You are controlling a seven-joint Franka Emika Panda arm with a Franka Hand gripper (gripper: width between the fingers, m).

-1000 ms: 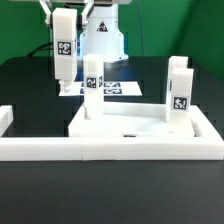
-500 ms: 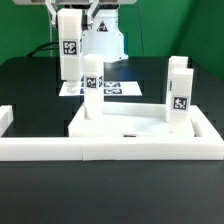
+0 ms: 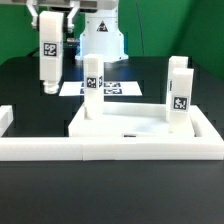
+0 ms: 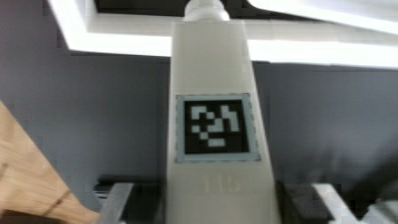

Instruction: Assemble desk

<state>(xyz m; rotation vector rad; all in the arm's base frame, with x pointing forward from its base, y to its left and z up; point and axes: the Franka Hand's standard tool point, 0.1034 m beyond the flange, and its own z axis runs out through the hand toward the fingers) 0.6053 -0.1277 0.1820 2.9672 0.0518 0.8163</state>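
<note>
One leg (image 3: pixel 48 57) hangs upright in the gripper (image 3: pixel 50 18), clamped at its top, off the exterior view's left of the desk top (image 3: pixel 128 125). Keep it vertical and lower squarely onto a free corner, beside the standing legs (image 3: pixel 92 77).

Low frontal exterior view; close wrist view along shared leg (image 3: pixel 47 58)
</note>
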